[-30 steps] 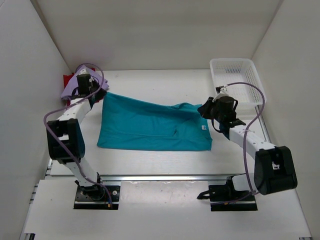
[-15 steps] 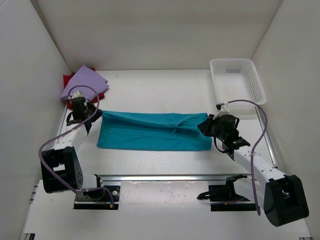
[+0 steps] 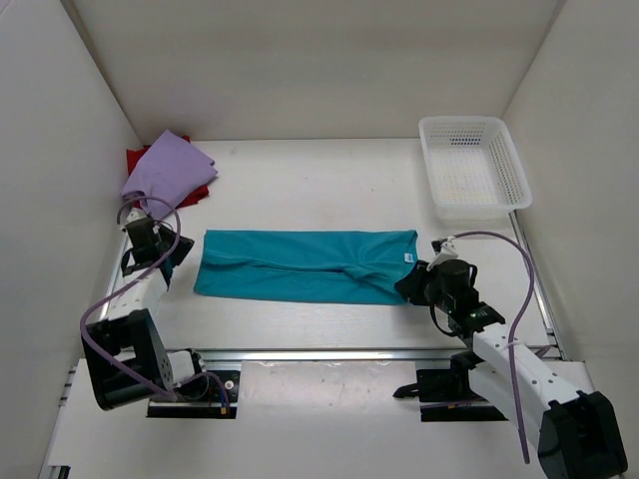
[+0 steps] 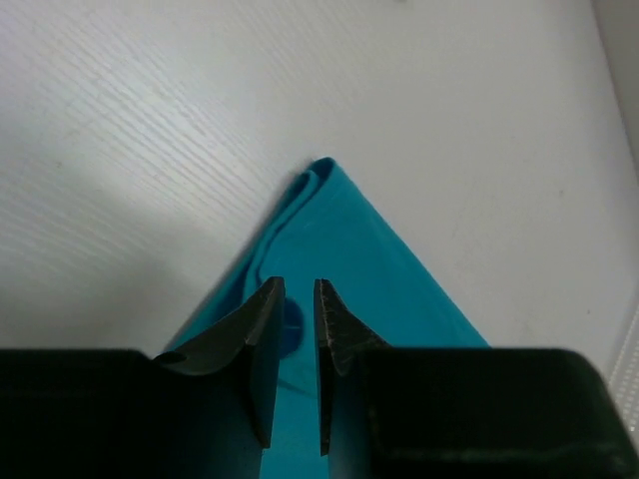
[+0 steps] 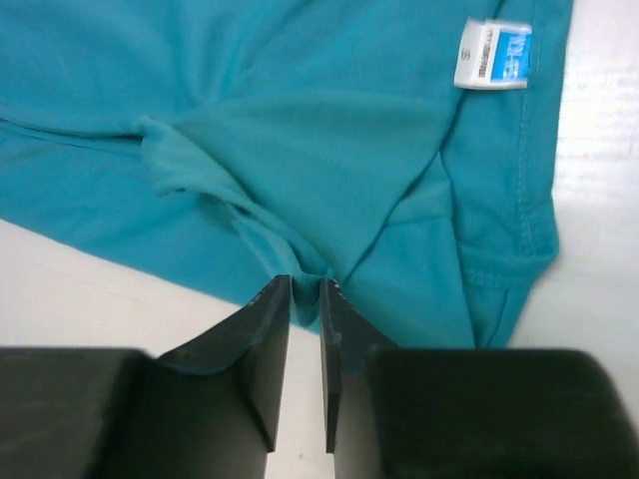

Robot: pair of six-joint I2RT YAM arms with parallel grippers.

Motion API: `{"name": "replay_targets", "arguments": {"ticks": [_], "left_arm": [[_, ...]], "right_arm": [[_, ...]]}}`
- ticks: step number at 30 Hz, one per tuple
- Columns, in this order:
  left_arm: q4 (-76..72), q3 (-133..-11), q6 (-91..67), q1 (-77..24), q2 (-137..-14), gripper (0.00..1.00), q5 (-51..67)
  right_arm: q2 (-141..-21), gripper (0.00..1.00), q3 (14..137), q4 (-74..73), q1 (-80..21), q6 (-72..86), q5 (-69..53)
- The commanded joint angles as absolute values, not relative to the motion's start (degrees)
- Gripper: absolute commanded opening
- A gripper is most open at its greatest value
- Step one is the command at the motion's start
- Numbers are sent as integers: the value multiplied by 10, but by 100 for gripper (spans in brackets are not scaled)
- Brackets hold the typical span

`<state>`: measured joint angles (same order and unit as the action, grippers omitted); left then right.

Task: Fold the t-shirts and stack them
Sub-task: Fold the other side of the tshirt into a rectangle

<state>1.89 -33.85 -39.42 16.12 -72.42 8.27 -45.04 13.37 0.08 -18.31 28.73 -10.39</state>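
The teal t-shirt (image 3: 300, 264) lies flat mid-table as a long folded band, its white neck label (image 3: 407, 255) at the right end. My left gripper (image 3: 180, 249) is at its left end; in the left wrist view the jaws (image 4: 298, 284) stand nearly closed with teal cloth (image 4: 369, 249) beyond them and a corner of the shirt ahead. My right gripper (image 3: 407, 284) is at the near right corner, slightly open with the teal hem (image 5: 329, 200) at its tips (image 5: 305, 284); the label (image 5: 492, 55) shows beyond. The lavender t-shirt (image 3: 165, 170) lies folded on the red t-shirt (image 3: 137, 160) at the far left.
A white mesh basket (image 3: 519, 170) stands at the far right against the right wall. White walls close in the left, back and right. A metal rail (image 3: 329, 352) runs along the near edge in front of the arm bases.
Both grippers pulled toward the near side and lowered, drawing the shirt's far edge over itself. The shirt went from a wide raised sheet to a narrow flat folded band.
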Motion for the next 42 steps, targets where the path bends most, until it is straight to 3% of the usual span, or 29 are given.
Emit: {"name": "replay_targets", "arguments": {"ticks": [1, 6, 10, 12, 16, 18, 22, 33, 42], "left_arm": [[-14, -344, -413, 144, -658, 30, 84], [-36, -347, -401, 73, -609, 28, 61], [-65, -321, -404, -36, -599, 25, 52], [-77, -299, -410, -77, -600, 25, 51], [-98, -251, -410, -104, -605, 22, 58], [-114, -218, -422, -75, -599, 21, 84], [-120, -185, -422, -72, -572, 21, 82], [-155, -141, -439, -65, -562, 22, 68], [-162, -143, -437, -77, -571, 21, 70]], "right_arm": [[-413, 21, 147, -42, -195, 293, -99], [-388, 25, 189, -85, -226, 286, -65], [-470, 2, 232, -55, -248, 256, -72], [-529, 0, 257, -41, -273, 235, -83], [-661, 24, 355, -54, -358, 179, -42], [-738, 28, 409, -77, -391, 148, -41], [-811, 27, 453, -94, -440, 124, -1], [-881, 36, 462, -102, -419, 124, 87], [-883, 28, 484, -96, -425, 134, 114]]}}
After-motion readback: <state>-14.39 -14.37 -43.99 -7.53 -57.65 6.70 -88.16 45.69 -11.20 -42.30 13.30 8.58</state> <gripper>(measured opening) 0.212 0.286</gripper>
